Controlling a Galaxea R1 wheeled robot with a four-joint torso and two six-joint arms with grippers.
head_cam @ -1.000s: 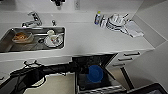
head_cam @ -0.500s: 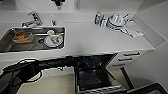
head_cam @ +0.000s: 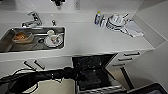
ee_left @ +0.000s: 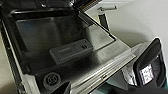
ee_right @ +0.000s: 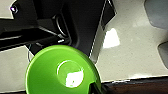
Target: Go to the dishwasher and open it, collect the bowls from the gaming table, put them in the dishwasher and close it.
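1. Right gripper (ee_right: 93, 88), in the right wrist view, has a light green bowl (ee_right: 63, 71) at its fingers; the bowl's rim meets a dark finger at the frame edge, so the gripper appears closed on the rim, holding the bowl open side towards the camera. Pale speckled floor (ee_right: 130, 45) lies behind it, with dark robot parts beside it.

2. Left wrist view: the dishwasher (ee_left: 75, 57) stands open, its door (ee_left: 100, 65) lowered flat, steel inner face up, with a grey detergent compartment (ee_left: 71, 51) on it. A dark tip at the frame edge may be a finger of the left gripper (ee_left: 63, 90); whether it is open or closed cannot be told, and nothing is seen in it.

3. Head view: the left arm (head_cam: 45, 76) reaches from the left to the open dishwasher (head_cam: 92, 72) under the white counter (head_cam: 95, 37). The sink (head_cam: 7, 43) holds dishes, with a tap (head_cam: 33, 20) behind it. Plates (head_cam: 116, 22), a bottle (head_cam: 97, 18) and a cloth (head_cam: 133, 28) sit on the counter. White drawers with black handles (head_cam: 125, 58) are just beside the dishwasher.
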